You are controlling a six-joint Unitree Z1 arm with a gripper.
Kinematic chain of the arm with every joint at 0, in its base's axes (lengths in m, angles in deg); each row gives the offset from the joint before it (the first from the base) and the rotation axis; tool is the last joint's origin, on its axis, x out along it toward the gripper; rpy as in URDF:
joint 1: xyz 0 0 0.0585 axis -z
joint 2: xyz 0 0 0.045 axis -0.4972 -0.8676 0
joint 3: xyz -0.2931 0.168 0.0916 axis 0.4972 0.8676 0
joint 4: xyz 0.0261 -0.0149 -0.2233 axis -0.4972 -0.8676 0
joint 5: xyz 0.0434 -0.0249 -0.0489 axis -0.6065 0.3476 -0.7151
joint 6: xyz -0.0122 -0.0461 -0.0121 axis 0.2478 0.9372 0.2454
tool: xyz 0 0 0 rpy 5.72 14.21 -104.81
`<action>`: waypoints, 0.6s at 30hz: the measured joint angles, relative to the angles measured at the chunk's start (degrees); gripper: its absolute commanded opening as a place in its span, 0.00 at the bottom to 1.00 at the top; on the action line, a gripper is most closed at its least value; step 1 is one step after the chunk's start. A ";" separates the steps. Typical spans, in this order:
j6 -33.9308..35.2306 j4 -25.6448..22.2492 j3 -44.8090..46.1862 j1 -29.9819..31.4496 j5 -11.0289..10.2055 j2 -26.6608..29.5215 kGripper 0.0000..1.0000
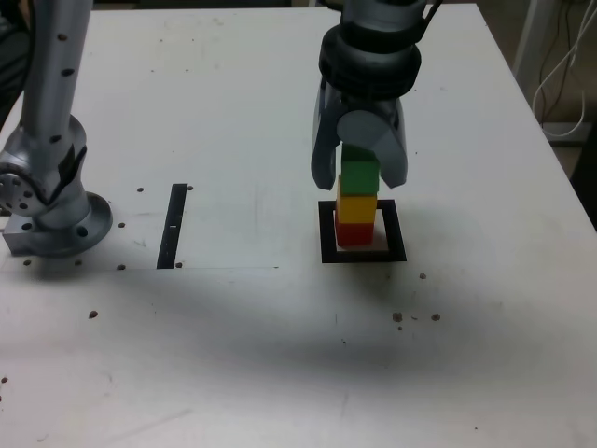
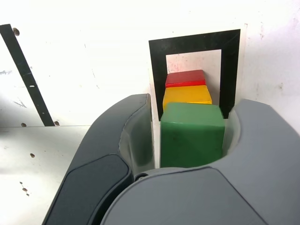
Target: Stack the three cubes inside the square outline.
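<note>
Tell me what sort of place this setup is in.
Probably a robotics lab or test bench: a white table marked with a black square outline and a black strip, an arm base bolted to it, and cables hanging at the exterior view's right.

The arm (image 1: 373, 37) is cut off by the upper edge of the exterior view, its base (image 1: 47, 187) by the left edge. The gripper (image 1: 359, 177) screens the green cube's (image 1: 360, 175) upper part at frame centre. In the wrist view, the fingers (image 2: 117, 154) run off the lower edge and the cubes hide the near side of the square outline (image 2: 197, 40); only slivers of the yellow cube (image 2: 187, 95) and red cube (image 2: 185, 78) show. The black strip (image 2: 26, 75) is clipped at upper left.
</note>
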 measured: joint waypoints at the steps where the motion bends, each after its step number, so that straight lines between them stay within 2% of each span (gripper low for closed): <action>1: 0.00 0.00 0.03 0.00 0.00 0.00 0.97; 6: 0.00 -0.33 0.40 0.00 -0.28 0.20 0.99; 13: 0.40 -4.49 1.07 0.00 -2.76 4.61 1.00; 18: 0.42 -5.05 1.16 0.00 -2.47 5.24 1.00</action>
